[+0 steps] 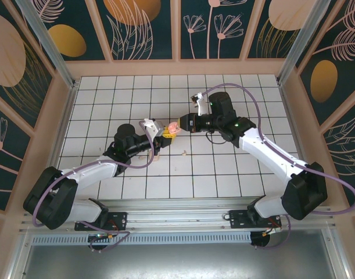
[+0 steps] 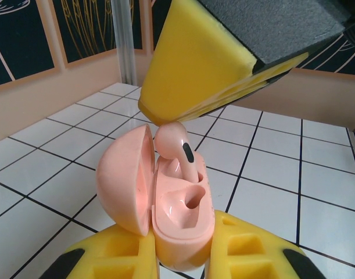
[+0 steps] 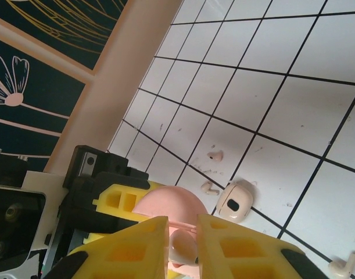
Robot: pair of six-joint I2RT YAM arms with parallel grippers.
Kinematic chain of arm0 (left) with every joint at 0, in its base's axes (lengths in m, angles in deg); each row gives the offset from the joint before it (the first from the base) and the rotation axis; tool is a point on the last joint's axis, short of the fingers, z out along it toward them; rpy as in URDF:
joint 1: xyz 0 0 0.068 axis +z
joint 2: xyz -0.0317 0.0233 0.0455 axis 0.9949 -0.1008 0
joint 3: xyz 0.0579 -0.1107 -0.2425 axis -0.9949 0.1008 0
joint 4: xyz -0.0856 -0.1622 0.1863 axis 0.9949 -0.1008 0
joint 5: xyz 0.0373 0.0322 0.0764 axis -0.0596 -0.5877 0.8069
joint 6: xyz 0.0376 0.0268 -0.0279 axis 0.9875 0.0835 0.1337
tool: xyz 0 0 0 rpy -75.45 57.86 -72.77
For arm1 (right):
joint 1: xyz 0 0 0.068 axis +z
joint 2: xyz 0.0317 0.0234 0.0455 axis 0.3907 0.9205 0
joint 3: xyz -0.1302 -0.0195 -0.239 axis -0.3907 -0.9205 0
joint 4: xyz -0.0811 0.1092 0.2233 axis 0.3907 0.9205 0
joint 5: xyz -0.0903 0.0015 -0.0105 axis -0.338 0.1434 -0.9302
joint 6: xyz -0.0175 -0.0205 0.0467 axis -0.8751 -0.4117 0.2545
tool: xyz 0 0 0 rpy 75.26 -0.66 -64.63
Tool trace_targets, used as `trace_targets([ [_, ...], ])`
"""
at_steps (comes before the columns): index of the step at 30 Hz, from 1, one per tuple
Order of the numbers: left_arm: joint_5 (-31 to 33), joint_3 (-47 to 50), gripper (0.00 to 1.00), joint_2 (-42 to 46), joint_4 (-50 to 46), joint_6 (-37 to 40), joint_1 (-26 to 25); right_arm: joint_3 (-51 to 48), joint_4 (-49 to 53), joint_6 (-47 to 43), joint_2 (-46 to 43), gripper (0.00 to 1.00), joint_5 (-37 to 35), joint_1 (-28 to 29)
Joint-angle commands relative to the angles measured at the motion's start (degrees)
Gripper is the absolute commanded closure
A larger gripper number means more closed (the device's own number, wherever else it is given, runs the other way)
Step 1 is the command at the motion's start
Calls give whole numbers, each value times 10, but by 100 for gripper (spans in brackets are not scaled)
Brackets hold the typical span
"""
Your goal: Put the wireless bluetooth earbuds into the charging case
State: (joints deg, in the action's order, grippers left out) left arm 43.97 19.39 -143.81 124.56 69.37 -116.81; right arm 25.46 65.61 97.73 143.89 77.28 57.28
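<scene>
1. The right gripper [image 3: 182, 228], jaws nearly closed, pinches one earbud [image 2: 176, 145] by its bulb. The stem is entering the far socket of the charging case [image 2: 183, 224].
2. The left gripper [image 2: 178, 247] clamps the open case's base between its yellow fingers [image 2: 113, 256], over the white tiles [image 2: 316, 192]. The lid [image 2: 124, 177] is swung aside and the near socket [image 2: 192, 197] is empty.
3. The earbud looks light, rigid and glossy, so it is likely to twist. Holding the bulb leaves the stem free.
4. The case looks like a hard, smooth shell, best held by the sides of its base, clear of the hinge.
5. Pale bits lie near a cream piece [image 3: 235, 200] with a dark centre. Whether any of them is the second earbud cannot be told.
</scene>
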Motion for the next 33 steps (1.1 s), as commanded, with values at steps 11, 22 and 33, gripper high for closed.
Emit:
trace_targets([
  [11,-5,-17,88,10,7,8,-2,4,35,-17,12,86,15,11],
  [22,0,-20,88,16,7,8,-3,-17,61,-27,16,87,-9,25],
  [33,30,-6,86,21,5,-3,-1,23,42,-13,-27,65,-30,15],
])
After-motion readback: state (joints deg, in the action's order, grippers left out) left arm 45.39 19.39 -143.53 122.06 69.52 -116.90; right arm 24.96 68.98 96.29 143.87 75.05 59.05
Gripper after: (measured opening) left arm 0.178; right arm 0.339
